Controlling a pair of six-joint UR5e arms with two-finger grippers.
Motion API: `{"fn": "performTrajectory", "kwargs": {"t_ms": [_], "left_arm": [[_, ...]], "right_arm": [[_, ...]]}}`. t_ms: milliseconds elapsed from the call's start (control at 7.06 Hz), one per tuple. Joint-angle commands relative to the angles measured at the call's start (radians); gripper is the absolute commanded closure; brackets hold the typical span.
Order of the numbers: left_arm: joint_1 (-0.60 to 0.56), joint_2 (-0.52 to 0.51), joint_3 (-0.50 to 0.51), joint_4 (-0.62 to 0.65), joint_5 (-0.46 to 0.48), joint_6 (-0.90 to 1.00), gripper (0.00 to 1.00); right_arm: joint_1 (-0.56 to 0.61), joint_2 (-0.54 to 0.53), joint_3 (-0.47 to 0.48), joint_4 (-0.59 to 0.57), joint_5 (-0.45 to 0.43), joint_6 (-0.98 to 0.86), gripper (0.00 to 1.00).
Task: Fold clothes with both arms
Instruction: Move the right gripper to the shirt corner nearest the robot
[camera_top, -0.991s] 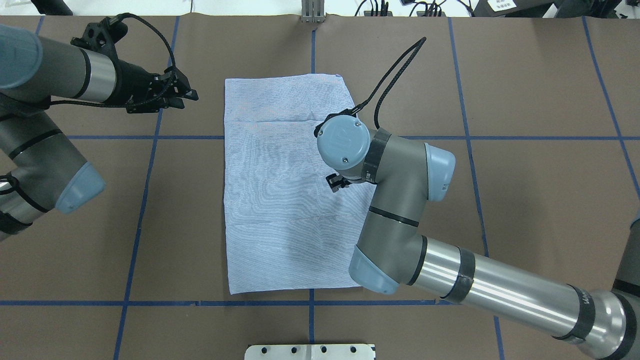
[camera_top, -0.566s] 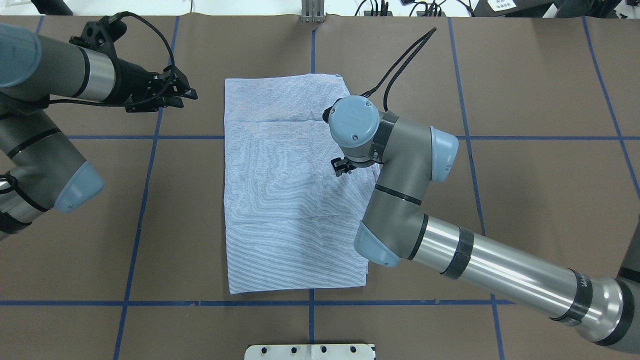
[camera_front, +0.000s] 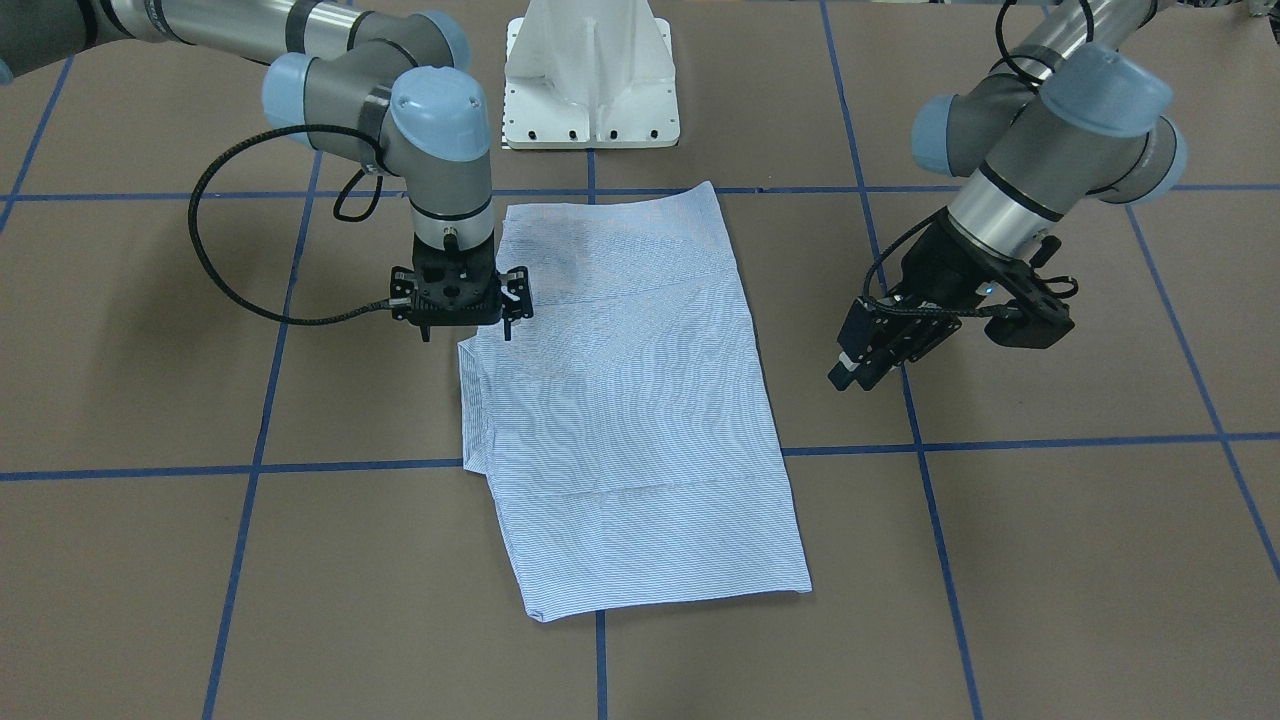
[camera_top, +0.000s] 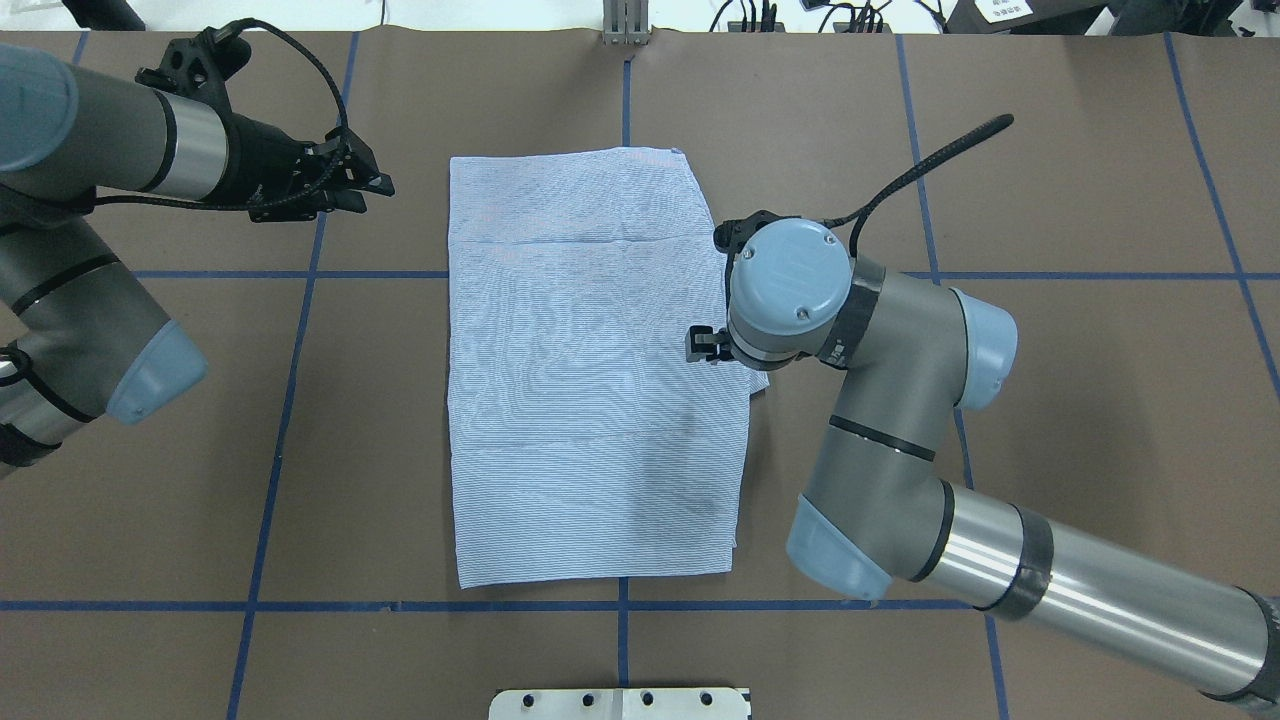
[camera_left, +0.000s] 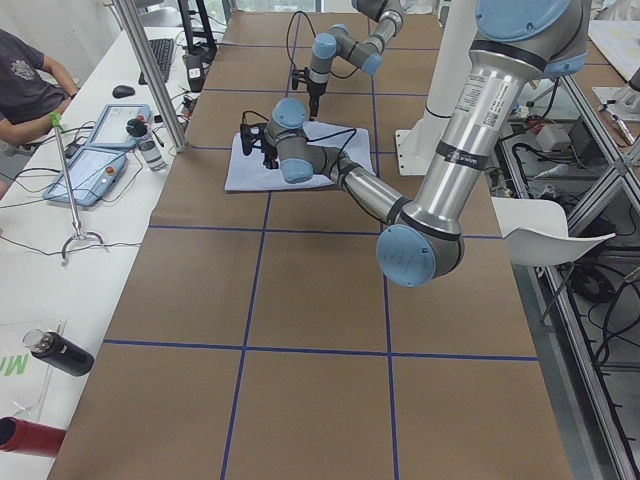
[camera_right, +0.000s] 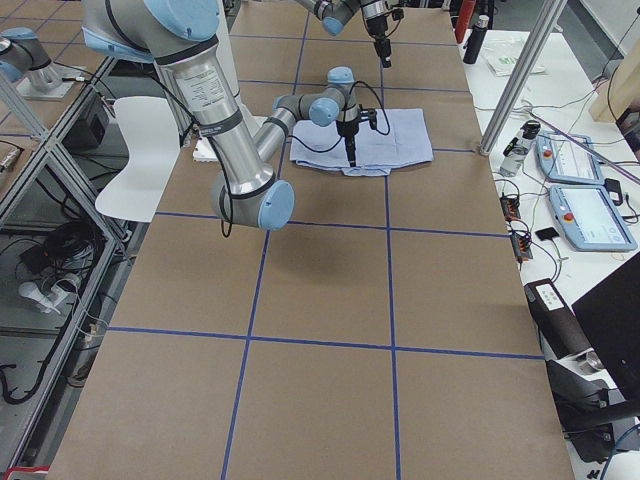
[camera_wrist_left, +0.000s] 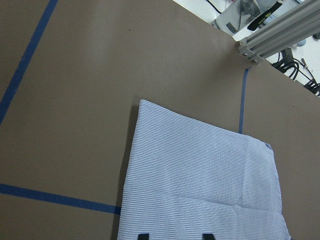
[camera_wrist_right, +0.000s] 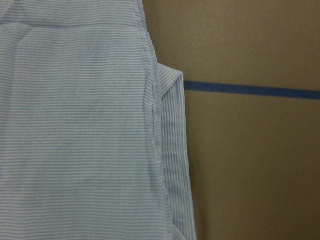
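Overhead exterior shows you the shirt (camera_top: 580, 400) lying flat in the middle of the table (camera_top: 1050, 400), folded to a long rectangle. Your right gripper (camera_front: 467, 335) hangs over its edge, fingers spread and holding nothing, I think because a small flap (camera_wrist_right: 172, 125) sticks out of the fold there and needs tucking. Your left gripper (camera_front: 850, 375), also spread and empty, waits near the far corner, apart from the cloth, probably to leave room.
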Motion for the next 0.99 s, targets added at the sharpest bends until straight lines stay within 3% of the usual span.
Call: {"fn": "performTrajectory", "kwargs": {"t_ms": [0,142,425,850], "left_arm": [[-0.001,0.001,-0.005,0.0,0.0,0.0,0.54],[-0.001,0.001,-0.007,0.0,0.0,0.0,0.54],[-0.001,0.021,-0.021,0.0,0.0,0.0,0.54],[0.0,0.024,-0.021,0.0,0.003,0.0,0.54]], "right_arm": [[-0.106,-0.058,0.121,0.008,-0.059,0.483,0.0],[-0.14,-0.091,0.141,0.091,-0.108,0.691,0.0],[-0.194,-0.222,0.14,0.381,-0.159,0.996,0.0],[-0.263,-0.234,0.125,0.41,-0.2,1.045,0.0]]}}
